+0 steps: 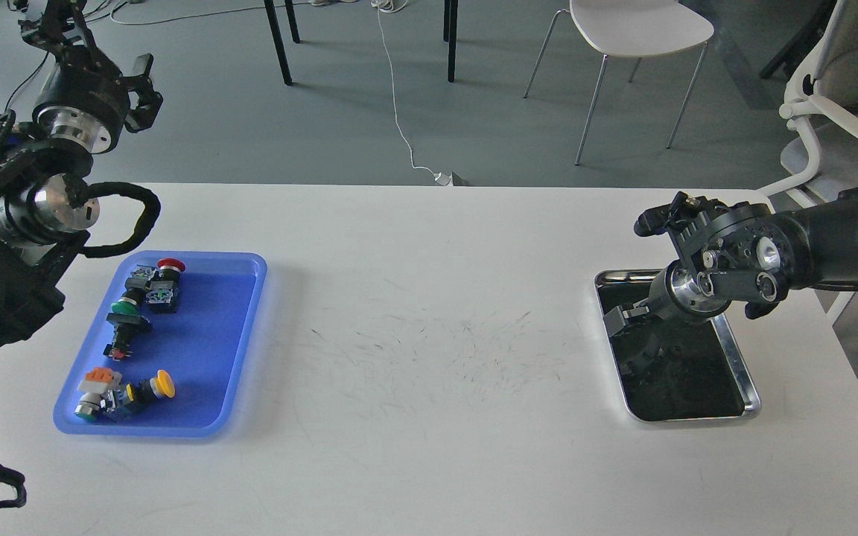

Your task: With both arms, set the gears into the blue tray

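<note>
The blue tray (209, 350) lies at the table's left and holds several push-button switches (155, 286) with coloured caps. No gears can be made out; the steel tray's bottom is too dark to tell them from it. My right gripper (628, 331) reaches down over the left half of the steel tray (739, 366). One finger's grey pad (617, 318) shows, while the other is lost against the black bottom. My left gripper (144, 88) hangs high beyond the table's far left edge, above the floor, its two claw fingers apart with nothing between them.
A black cable loop (140, 216) of the left arm hangs just above the blue tray's far edge. The white table (429, 357) has scuff marks in the middle. Chairs (637, 30) and table legs stand on the floor behind.
</note>
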Controlling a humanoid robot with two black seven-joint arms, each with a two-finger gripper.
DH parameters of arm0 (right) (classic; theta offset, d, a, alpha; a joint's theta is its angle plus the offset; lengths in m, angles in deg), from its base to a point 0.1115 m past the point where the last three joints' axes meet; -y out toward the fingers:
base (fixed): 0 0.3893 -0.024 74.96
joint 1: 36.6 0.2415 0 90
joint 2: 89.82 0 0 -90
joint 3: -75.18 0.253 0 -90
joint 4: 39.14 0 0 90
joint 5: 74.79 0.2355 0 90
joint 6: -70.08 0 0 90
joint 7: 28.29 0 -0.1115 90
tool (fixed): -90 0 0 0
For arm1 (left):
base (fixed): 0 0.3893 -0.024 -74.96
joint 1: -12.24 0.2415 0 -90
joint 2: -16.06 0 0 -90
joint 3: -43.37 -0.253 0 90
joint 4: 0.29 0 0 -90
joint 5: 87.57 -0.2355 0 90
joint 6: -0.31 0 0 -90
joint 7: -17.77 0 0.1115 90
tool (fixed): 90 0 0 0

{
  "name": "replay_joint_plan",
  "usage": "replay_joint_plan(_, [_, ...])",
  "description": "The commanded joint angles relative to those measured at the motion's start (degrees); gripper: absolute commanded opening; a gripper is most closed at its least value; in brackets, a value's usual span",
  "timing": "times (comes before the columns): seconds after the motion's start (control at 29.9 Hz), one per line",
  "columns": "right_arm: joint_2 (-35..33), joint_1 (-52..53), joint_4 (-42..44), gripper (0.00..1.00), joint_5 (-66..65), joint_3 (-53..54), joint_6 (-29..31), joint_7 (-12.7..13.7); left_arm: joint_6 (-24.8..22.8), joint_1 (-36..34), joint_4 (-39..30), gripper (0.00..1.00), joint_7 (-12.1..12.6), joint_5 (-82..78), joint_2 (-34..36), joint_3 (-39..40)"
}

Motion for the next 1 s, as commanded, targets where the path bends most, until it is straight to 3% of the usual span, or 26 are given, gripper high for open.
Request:
replay_joint_plan(0.0, [1.01, -0.73, 0.96, 0.87, 0.01, -0.01, -0.08, 0.0, 0.0, 0.01, 0.0, 0.98, 0.02, 0.0, 0.01, 0.06])
replay_joint_plan(0.27, [1.99, -1.7, 2.19, 0.82, 0.01, 0.07, -0.25, 0.0, 0.0, 0.01, 0.0, 0.98, 0.02, 0.0, -0.08, 0.06])
replay_joint_plan(0.64, [2.34, -2.14, 3.34, 0.66, -0.07, -0.19, -0.17, 0.0, 0.0, 0.01, 0.0, 0.98, 0.02, 0.0, 0.01, 0.06])
replay_joint_plan(0.8, [2.43, -2.14, 3.34, 0.57, -0.25, -0.28, -0.17, 0.0, 0.0, 0.01, 0.0, 0.98, -0.07, 0.0, 0.01, 0.06])
replay_joint_plan(0.97, [2.43, -2.14, 3.34, 0.39, -0.87, -0.45, -0.08, -0.09, 0.0, 0.09, 0.0, 0.98, -0.07, 0.0, 0.01, 0.06])
